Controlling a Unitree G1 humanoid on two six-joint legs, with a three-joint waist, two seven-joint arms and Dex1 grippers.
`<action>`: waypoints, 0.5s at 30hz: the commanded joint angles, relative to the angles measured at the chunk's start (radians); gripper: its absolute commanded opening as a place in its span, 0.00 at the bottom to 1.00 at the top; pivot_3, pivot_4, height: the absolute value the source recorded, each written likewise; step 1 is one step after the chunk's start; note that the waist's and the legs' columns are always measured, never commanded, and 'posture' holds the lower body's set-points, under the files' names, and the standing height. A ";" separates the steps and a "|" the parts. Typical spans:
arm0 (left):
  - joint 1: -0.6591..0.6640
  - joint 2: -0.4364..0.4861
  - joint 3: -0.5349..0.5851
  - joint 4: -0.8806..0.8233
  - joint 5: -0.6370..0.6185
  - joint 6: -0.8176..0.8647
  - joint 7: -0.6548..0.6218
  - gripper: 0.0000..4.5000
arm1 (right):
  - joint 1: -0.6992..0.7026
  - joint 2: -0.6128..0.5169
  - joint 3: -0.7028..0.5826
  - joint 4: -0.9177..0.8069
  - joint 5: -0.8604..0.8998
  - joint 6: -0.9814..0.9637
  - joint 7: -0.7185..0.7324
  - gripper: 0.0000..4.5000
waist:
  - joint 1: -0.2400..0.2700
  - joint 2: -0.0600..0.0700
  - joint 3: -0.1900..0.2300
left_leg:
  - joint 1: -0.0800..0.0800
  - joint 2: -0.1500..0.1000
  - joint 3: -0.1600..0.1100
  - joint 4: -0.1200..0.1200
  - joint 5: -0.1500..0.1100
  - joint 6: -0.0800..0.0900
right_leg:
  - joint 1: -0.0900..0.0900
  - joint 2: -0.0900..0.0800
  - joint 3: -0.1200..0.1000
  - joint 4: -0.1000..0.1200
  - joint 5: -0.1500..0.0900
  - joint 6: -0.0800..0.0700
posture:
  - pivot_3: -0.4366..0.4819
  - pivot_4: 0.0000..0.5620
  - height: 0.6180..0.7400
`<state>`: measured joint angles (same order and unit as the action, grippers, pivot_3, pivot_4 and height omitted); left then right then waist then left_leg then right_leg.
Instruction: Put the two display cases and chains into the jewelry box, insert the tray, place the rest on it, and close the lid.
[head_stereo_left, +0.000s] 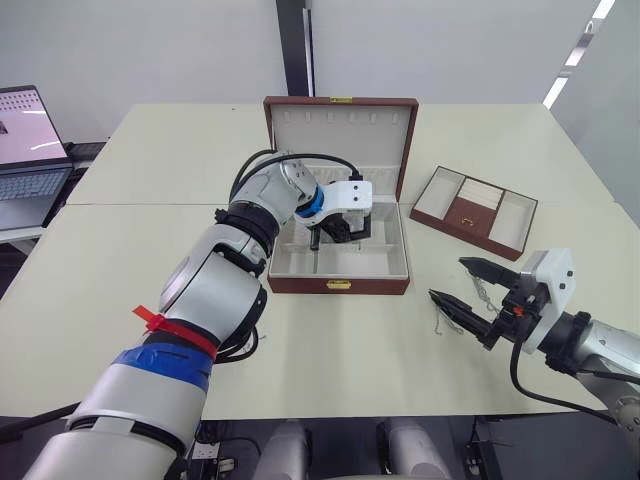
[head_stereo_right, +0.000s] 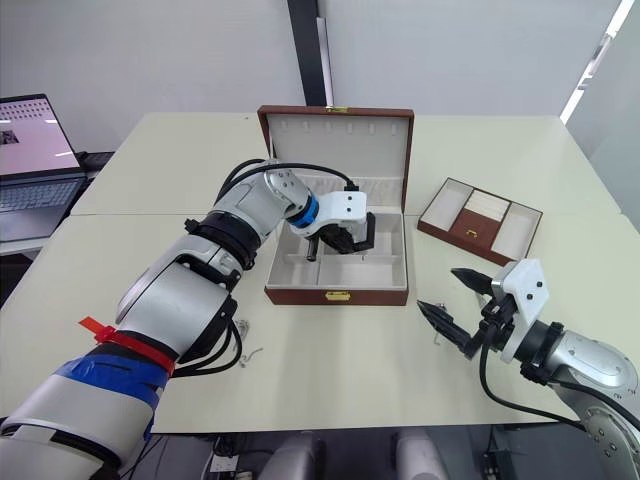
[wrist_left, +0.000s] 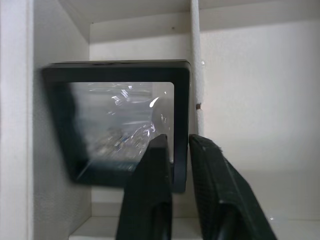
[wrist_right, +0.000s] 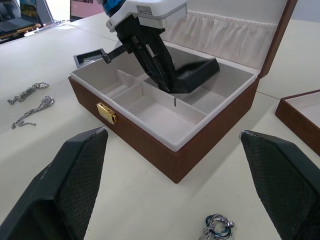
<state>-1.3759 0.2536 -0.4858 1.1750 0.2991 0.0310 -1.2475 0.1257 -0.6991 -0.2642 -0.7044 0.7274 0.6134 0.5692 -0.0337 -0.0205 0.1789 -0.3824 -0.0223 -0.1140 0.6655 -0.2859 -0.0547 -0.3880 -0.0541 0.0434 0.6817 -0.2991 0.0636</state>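
1. The left gripper (wrist_right: 162, 75) pinches a display case (wrist_right: 192, 72) inside the jewelry box (head_stereo_left: 338, 262).
2. Lay it flat in its compartment, then let go.
3. The right gripper (head_stereo_left: 468, 290) waits wide open over the worktop (head_stereo_left: 330, 350).

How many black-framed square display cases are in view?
2 display cases: one gripped by the left gripper inside the reddish-brown jewelry box, another lying on the table beside it.

Bright overhead light; blurred left-wrist close-up.
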 joint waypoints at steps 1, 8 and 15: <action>-0.028 -0.005 0.031 -0.014 -0.002 -0.008 0.008 0.39 | -0.012 -0.008 -0.023 -0.026 0.005 -0.013 0.007 1.00 | 0.000 0.000 0.000 | 0.000 0.000 0.000 0.000 0.000 0.000 | 0.000 0.000 0.000 0.000 0.000 0.000 | 0.48 0.27 1.00; -0.029 -0.006 0.060 -0.030 -0.019 0.000 -0.016 0.87 | -0.016 -0.016 -0.031 -0.013 0.004 -0.018 0.021 1.00 | 0.000 0.000 0.000 | 0.000 0.000 0.000 0.000 0.000 0.000 | 0.000 0.000 0.000 0.000 0.000 0.000 | 0.48 0.27 1.00; -0.005 0.023 0.158 -0.095 -0.113 0.029 -0.106 1.00 | -0.016 -0.032 -0.071 0.033 0.010 -0.029 0.073 1.00 | 0.000 0.000 0.000 | 0.000 0.000 0.000 0.000 0.000 0.000 | 0.000 0.000 0.000 0.000 0.000 0.000 | 0.48 0.27 1.00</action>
<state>-1.3738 0.2603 -0.3670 1.1261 0.2257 0.0529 -1.3264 0.1152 -0.7246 -0.3002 -0.6628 0.7277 0.6067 0.6221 -0.0340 -0.0205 0.1789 -0.3824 -0.0221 -0.1139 0.6656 -0.2859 -0.0548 -0.3880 -0.0541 0.0434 0.6818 -0.2991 0.0636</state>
